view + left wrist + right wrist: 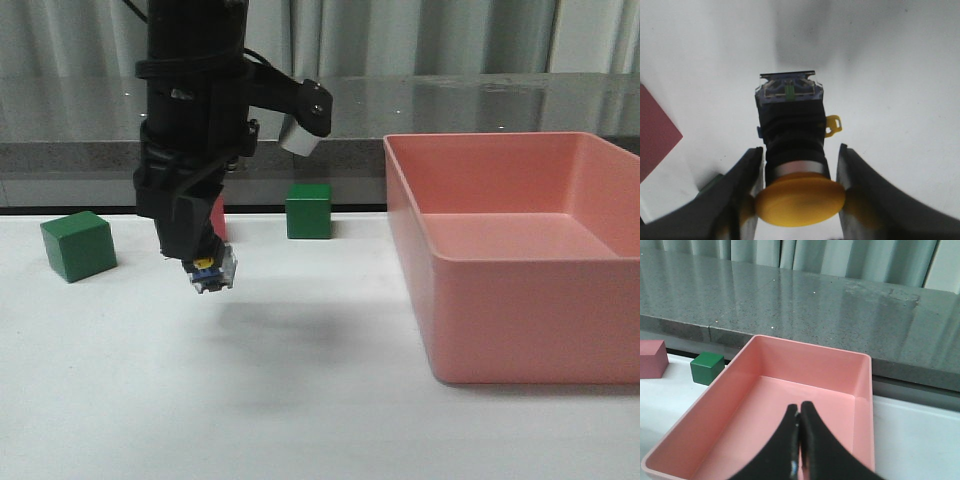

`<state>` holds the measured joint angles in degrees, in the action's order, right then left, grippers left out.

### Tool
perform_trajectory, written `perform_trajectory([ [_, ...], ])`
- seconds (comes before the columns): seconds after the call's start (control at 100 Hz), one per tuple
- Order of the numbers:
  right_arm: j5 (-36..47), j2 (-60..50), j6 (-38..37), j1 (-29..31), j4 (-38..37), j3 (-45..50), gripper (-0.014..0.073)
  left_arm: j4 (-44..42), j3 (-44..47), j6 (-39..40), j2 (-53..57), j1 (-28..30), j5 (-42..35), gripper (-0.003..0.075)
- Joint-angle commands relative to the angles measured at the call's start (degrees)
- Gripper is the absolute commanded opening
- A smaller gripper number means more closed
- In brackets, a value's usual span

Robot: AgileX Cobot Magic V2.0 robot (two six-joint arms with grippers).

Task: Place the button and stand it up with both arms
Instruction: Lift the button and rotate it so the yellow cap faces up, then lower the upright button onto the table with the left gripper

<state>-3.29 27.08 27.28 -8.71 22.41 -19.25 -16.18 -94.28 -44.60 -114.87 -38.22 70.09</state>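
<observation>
Yellow mushroom cap, black ribbed body with a silver ring under the cap, clear-blue square base: the button [792,145], seen close at the centre of the left wrist view, a small yellow tab sticking out at its right side. Hangs in the left centre of the front view [212,271], cap up inside the fingers, base pointing down and tilted, above the white table [300,400] and not touching it.

Pink bin [520,260] filling the right half of the front view, nothing visible inside; same bin [790,410] across the lower middle of the right wrist view, bare floor and walls.

Left gripper [799,197] clamped on the button's cap, one dark finger [737,200] on each side, pressing the cap's edges. Seen from the front [200,258] below the black left arm [195,110] in the upper left. Right gripper [800,440] with fingertips pressed together, holding nothing, over the bin at the bottom centre of its view.

Green cube [78,245] at the far left of the front view, second green cube [308,210] behind centre, pink block [218,218] half hidden behind the left arm.
</observation>
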Motion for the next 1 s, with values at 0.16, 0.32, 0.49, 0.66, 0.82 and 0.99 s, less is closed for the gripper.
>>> perform_trajectory([
  [0.16,3.83,-0.17,0.03,0.35,0.4,-1.56,-0.0061,1.06,3.14,2.45,3.83,-0.48,2.51,-0.0017],
  [0.32,3.83,-0.17,0.03,0.35,0.4,-1.56,-0.0061,1.3,4.71,3.12,5.01,0.12,2.51,-0.0016],
  [0.49,3.83,-0.17,0.03,0.35,0.4,-1.56,-0.0061,1.3,4.71,3.12,6.05,1.11,2.51,-0.0008],
  [0.66,3.83,-0.17,0.03,0.35,0.4,-1.56,-0.0061,1.3,4.71,2.79,6.05,1.36,2.51,-0.0008],
  [0.82,3.83,-0.17,0.03,0.35,0.4,-1.56,-0.0061,1.3,4.71,1.22,6.05,1.36,2.51,-0.0008],
  [0.99,3.83,-0.17,0.03,0.35,0.4,-1.56,-0.0061,1.3,4.71,-1.83,5.7,1.36,2.51,-0.0008],
])
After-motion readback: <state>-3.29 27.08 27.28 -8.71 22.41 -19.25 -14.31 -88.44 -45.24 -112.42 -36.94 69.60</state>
